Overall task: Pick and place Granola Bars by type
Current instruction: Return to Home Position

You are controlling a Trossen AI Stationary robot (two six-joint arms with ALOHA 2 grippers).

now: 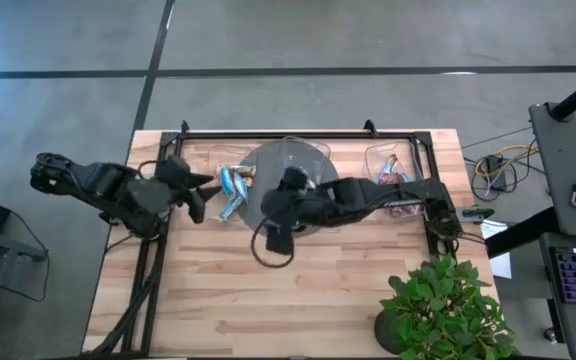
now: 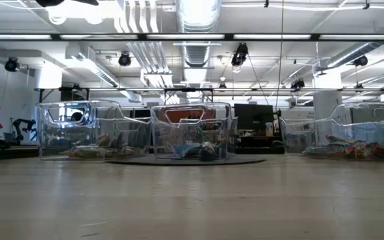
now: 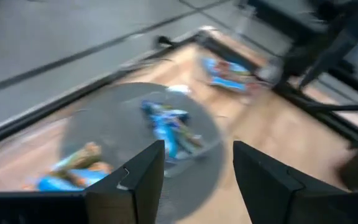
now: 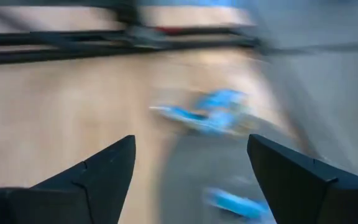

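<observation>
Granola Bars (image 2: 199, 151) in blue wrappers lie in the middle clear bin (image 2: 162, 130), which stands on a round grey disc (image 2: 132, 160) at the rear centre of the wooden surface (image 1: 318, 300). A second group, tan among blue, lies in the left clear bin (image 2: 52, 127); in the high view it shows just beside the disc's left edge. A third group lies in the right clear bin (image 2: 379, 123), well apart from the disc near the rear right corner. In the low view the three bins stand in a row, each with bars on its floor.

The left end effector (image 3: 197, 144) hangs over the surface just left of the left group. Its fingers (image 3: 138, 180) are moderately spread and nothing is between them. Its arm reaches in from beyond the left edge.

The right end effector (image 4: 191, 138) hangs over the front of the disc, its arm stretching across from the right side and covering part of the middle bin in the high view. Its fingers (image 4: 98, 174) are spread wide and hold nothing. Neither end effector touches a bar.

A potted plant (image 1: 443, 305) stands at the front right corner.
</observation>
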